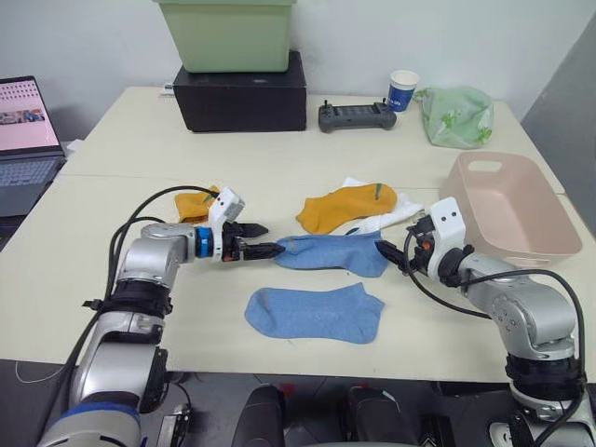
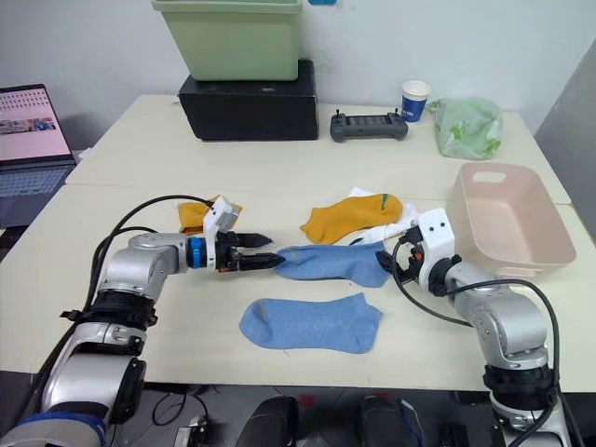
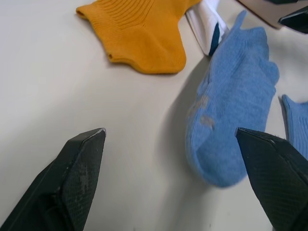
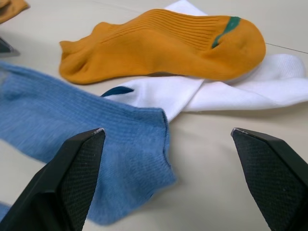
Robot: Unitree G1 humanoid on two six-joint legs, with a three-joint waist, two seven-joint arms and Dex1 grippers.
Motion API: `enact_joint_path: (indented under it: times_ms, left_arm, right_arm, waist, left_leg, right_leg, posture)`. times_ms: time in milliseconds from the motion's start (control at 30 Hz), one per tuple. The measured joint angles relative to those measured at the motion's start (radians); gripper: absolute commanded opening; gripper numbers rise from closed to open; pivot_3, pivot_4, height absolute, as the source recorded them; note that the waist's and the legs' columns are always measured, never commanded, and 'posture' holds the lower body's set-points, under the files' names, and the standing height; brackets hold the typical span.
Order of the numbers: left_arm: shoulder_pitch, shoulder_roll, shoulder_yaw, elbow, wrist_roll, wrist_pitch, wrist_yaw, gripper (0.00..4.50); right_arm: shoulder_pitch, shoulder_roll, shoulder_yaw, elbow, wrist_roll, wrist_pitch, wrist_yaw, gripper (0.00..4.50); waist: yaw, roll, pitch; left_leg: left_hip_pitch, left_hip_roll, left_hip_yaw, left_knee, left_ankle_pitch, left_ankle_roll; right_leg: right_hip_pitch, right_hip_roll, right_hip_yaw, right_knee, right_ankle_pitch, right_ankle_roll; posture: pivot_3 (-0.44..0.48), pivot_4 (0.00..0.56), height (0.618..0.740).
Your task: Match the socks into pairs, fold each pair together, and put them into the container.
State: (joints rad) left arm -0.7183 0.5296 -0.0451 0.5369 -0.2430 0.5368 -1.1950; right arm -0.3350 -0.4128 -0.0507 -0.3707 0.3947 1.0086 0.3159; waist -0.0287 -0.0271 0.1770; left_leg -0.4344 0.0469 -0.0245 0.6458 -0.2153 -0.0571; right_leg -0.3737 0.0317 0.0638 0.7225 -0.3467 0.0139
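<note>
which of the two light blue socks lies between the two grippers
The farther light blue fabric sock, stretched between the left gripper and right gripper; the other light blue sock lies nearer the table's front edge.

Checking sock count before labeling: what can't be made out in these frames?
- White socks: lie under the orange sock, so I can't count them or see their full shape.
- Second orange sock: partly behind the left claw and its cable.
- Pink basket: inside floor partly hidden by its near wall.
</note>
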Motion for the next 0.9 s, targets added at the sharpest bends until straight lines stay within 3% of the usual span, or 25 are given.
enact_joint_path:
  times_ms: [100,200,500,567,900]
  left_arm:
    - [0.000,-0.020,-0.012,-0.016,0.000,0.006,0.007,3.89]
    - [0.000,-0.038,-0.040,-0.014,0.003,0.007,0.006,2.91]
    - [0.012,-0.035,-0.056,-0.023,-0.005,0.033,0.004,0.00]
    - [0.020,-0.034,-0.052,-0.030,-0.014,0.045,0.005,0.00]
    - [0.022,0.000,0.023,-0.194,-0.119,0.177,0.011,0.00]
  right_arm:
    - [0.000,0.011,0.011,0.053,-0.020,-0.001,-0.012,4.50]
    - [-0.002,0.037,0.033,0.101,-0.024,-0.009,-0.012,3.87]
    - [-0.001,0.052,0.049,0.095,-0.017,-0.016,0.009,0.68]
    - [-0.001,0.052,0.046,0.078,-0.013,-0.012,0.011,0.05]
    - [0.003,0.041,-0.014,-0.066,0.078,0.082,0.030,0.05]
  waist:
    - [-0.002,0.000,0.000]
    - [-0.004,0.000,0.000]
    - [-0.007,0.000,0.000]
    - [-0.006,0.000,0.000]
    - [-0.005,0.000,0.000]
  left_leg:
    - [0.000,0.000,0.000,0.000,0.000,0.000]
    - [0.000,0.000,0.001,0.000,0.000,0.000]
    - [0.001,0.000,0.000,-0.001,0.000,0.000]
    - [0.001,0.000,0.000,-0.001,0.000,0.000]
    - [0.001,0.000,-0.001,-0.001,0.000,0.000]
  right_leg:
    - [0.000,0.000,0.000,0.000,0.000,0.000]
    - [0.000,0.000,0.000,0.000,0.000,0.000]
    - [0.000,0.001,0.001,0.000,0.000,0.000]
    - [0.000,0.001,0.001,0.000,0.000,0.000]
    - [0.000,0.001,0.001,0.000,0.000,0.000]
  posture:
    - [0.000,0.150,0.735]
    - [0.000,0.150,0.735]
    - [0.000,0.150,0.735]
    - [0.000,0.150,0.735]
    - [0.000,0.150,0.735]
